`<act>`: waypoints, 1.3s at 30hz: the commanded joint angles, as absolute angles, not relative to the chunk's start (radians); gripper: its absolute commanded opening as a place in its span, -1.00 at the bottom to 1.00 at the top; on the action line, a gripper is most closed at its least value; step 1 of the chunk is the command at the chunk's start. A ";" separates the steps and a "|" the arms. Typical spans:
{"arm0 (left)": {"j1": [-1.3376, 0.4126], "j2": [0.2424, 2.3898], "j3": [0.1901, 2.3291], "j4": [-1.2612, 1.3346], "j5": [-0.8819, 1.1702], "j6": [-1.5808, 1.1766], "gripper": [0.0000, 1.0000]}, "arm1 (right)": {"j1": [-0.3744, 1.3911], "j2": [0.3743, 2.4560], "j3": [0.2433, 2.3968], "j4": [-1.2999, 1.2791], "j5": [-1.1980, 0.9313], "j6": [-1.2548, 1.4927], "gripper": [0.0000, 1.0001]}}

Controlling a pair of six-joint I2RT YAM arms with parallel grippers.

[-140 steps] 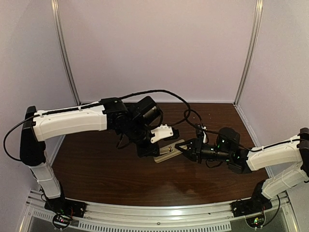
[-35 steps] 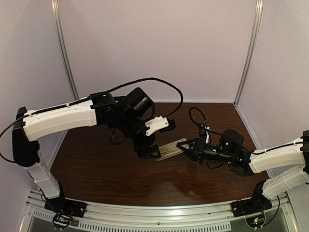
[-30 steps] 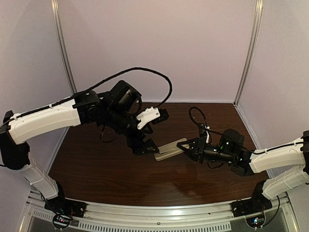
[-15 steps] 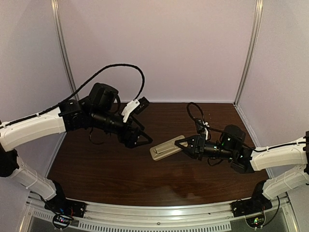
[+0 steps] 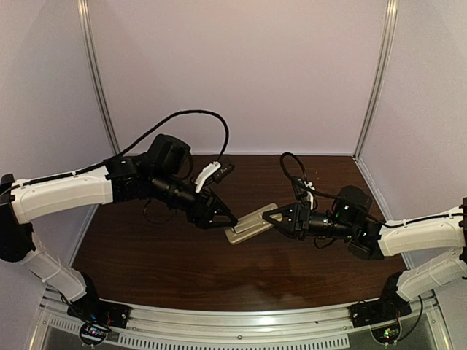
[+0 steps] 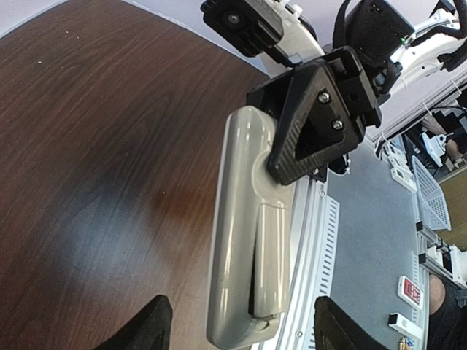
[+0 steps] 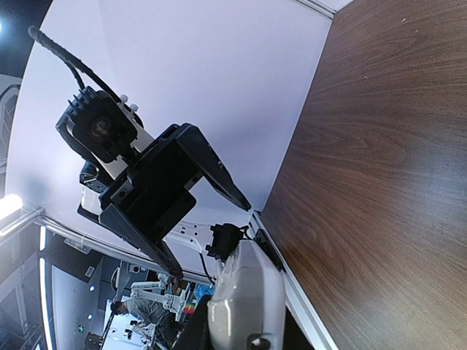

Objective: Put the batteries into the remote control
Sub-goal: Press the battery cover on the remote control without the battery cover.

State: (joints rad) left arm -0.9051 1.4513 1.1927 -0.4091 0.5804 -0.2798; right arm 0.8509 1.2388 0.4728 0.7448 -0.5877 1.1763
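Remote control, plain grey-beige back showing, is held in the air above the dark wooden worktop, between two robot arms. One end is clamped by the right tool. The left tool is spread wide, its fingers set either side of the free end without touching it. A long raised panel, probably the battery cover, is seen on the back. No batteries are seen. The casing is judged light, stiff and smooth, so slipping is possible; it is best gripped across its narrow edges, clear of the cover.
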 commanded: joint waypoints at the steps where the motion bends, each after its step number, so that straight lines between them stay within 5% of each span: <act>1: -0.903 1.478 1.189 -0.361 0.616 -0.294 0.33 | 0.845 1.238 0.508 0.777 -0.613 1.164 -1.00; 39: -0.959 1.585 1.260 -0.528 0.434 -0.167 -0.28 | 0.846 1.274 0.492 0.996 -0.664 1.262 -1.00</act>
State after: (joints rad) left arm -0.9478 1.5455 1.2514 -0.4431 0.5354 -0.2176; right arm 0.8459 1.2907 0.4721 0.8154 -0.6346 1.2339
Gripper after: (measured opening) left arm 0.365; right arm 0.202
